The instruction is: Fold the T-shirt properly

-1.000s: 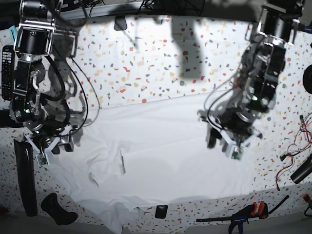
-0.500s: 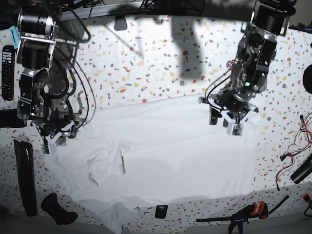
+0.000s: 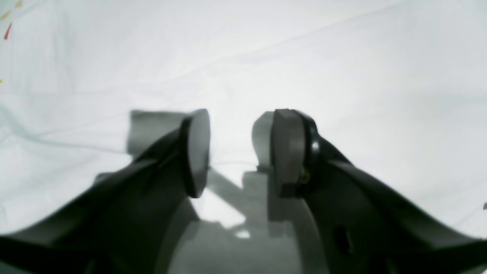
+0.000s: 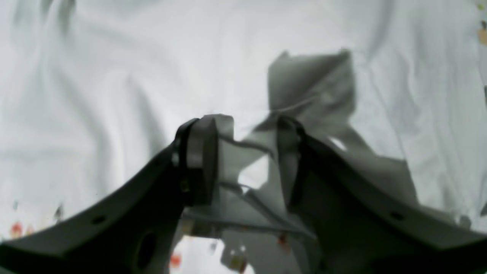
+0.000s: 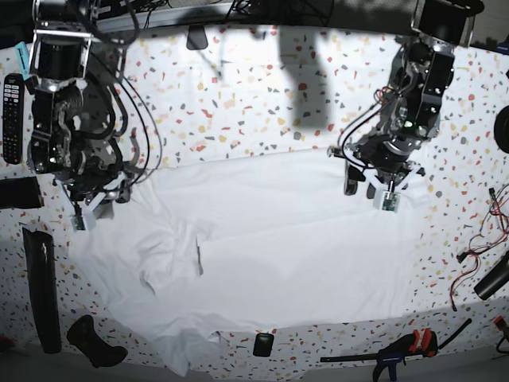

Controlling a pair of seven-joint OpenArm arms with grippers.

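The white T-shirt lies spread across the speckled table, with wrinkles on its left part. My right gripper is at the shirt's left edge. In the right wrist view its jaws stand apart, and a creased fold of the shirt's hem lies in the gap. I cannot tell whether that fold is touched. My left gripper hovers over the shirt's upper right part. In the left wrist view its jaws stand apart with nothing between them and only smooth cloth below.
The speckled table shows beyond the shirt. A remote control lies at the left edge, with black tools below it. Along the front edge are a small black item and a clamp. Red wires lie at the right.
Both grippers have moved toward the far side of the table. The shirt's left part has shifted up and left along with the right gripper, and its wrinkles have changed.
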